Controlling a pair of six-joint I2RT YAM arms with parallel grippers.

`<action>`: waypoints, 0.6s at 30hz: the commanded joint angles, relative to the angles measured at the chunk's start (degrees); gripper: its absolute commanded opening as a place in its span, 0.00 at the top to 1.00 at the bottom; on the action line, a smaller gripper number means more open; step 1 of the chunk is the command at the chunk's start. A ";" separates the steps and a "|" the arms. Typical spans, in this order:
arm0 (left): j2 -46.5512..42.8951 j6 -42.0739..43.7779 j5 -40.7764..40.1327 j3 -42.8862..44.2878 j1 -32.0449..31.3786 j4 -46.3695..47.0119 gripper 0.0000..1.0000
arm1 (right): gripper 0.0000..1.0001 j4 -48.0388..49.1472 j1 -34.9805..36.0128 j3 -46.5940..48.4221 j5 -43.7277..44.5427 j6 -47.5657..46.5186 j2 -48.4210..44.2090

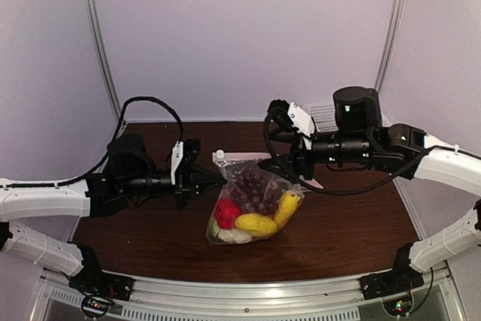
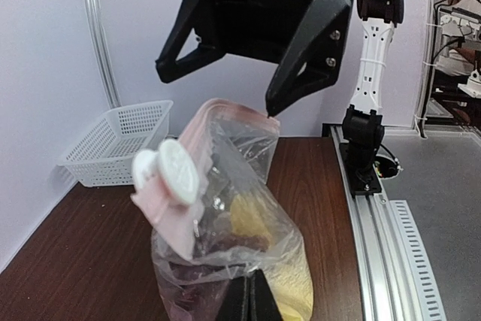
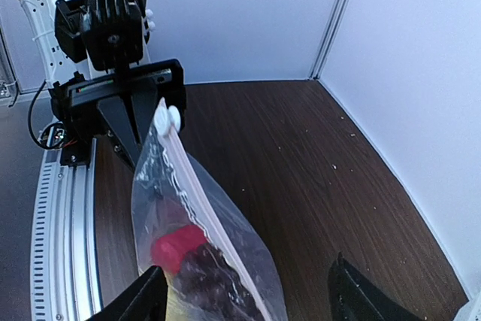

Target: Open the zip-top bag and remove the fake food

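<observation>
The bag [image 1: 263, 178] is in the middle of the table [image 1: 353, 223], held up between the two grippers. I cannot tell if its bottom rests on the wood. All the food [image 1: 255, 223] is inside it. There are purple grapes [image 1: 254, 188] on top, a red piece [image 1: 227, 211], two yellow pieces [image 1: 287, 207] and a white piece [image 1: 234, 236] at the bottom.

The left gripper [image 1: 213, 180] has its fingers pressed together. They pinch the clear plastic at the bag's end, just under the white slider [image 2: 174, 171]. The right gripper [image 2: 218, 89] is spread wide. Its fingertips [image 2: 270, 109] are on either side of the zip strip [image 3: 203, 186]. In the right wrist view the bag stands between that gripper's two fingers, closer to one of them.

The pink-white strip runs along the bag's top edge, with the slider at the end near the left gripper. I cannot tell if the zip is shut.

A thin green strip [image 3: 101, 88] on the left gripper's body is too blurry to read.

The bag is well apart from the walls [image 1: 240, 35] at the back and sides. It is also well apart from the metal rail [image 1: 263, 295] along the near edge. Brown wood shows on every side of the bag. A white basket [image 2: 116, 140] sits in the far right corner, against the wall, well apart from the bag.
</observation>
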 commanded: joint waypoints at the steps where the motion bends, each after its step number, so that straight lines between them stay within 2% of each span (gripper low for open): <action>1: -0.77 2.45 2.04 3.17 0.22 0.72 1.00 | 0.26 -3.39 0.81 6.54 -6.79 -1.32 6.23; 6: -1.72 3.00 2.47 3.25 0.22 -0.11 1.00 | 0.27 -4.43 2.07 11.15 -8.10 -2.20 11.11; 9: -2.16 3.09 2.50 3.16 0.22 -0.61 1.00 | 0.33 -4.79 2.09 13.02 -9.08 -2.43 13.32; 10: -2.27 3.02 2.24 3.09 0.22 -0.79 1.00 | 0.42 -5.27 2.08 13.63 -9.59 -2.49 13.97; 12: -2.60 3.09 1.74 2.99 0.28 -1.46 1.00 | 0.70 -6.37 2.17 14.32 -10.27 -2.90 14.67; 14: -3.15 2.83 0.99 2.66 0.86 -2.05 1.00 | 0.89 -6.52 2.18 14.15 -9.75 -2.54 14.43; 16: -4.32 1.62 0.93 1.57 2.75 -1.41 1.00 | 1.00 -6.31 2.18 13.53 -8.09 -1.95 13.62; 18: -6.28 -0.82 1.16 -0.61 4.69 1.13 1.00 | 1.00 -5.73 2.13 12.40 -6.29 -1.71 12.31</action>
